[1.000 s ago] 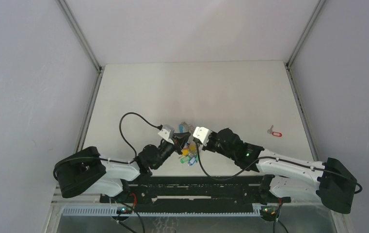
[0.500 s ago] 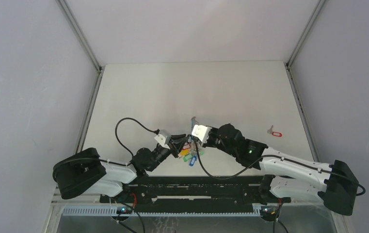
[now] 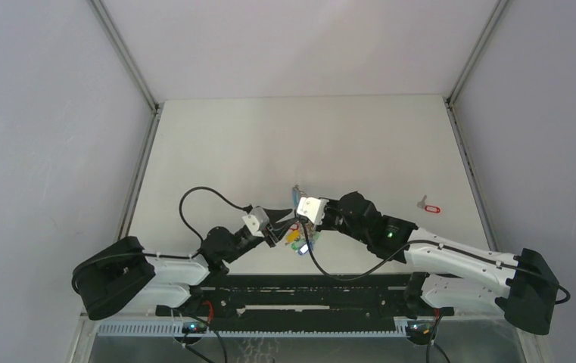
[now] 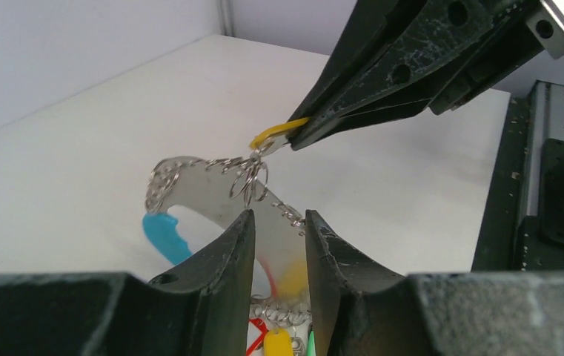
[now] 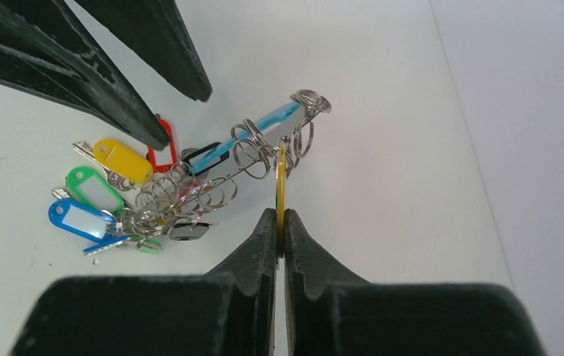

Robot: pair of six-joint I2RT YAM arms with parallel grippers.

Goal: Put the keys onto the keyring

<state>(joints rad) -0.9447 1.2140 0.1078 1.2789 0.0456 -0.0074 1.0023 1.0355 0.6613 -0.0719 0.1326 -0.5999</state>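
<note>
Black fingers of the left gripper well above the near middle of the white desk, spread apart, straddling but not pinching the large grey keyring with a cyan section. Heaped on the desk beneath: a fringe of small keys with blue, green and yellow tags, with the loop's far end lifted clear of the surface.

Just to the right, the right gripper, pressed together on the edge of an orange-yellow plastic key tag. Small split ring of that tag in among the wire rings at the raised end of the loop; threaded on or merely touching, cannot tell.

Probably light and stiff in the band, loose and jangly in the fringe, so apt to swing. Best taken by the bare grey band, clear of the rings. Thin, slick tag, likely to twist in an edge pinch.

Well off toward the right edge of the desk, a small silver key with a red tag, flat, apart from both grippers, not yet picked up.
</note>
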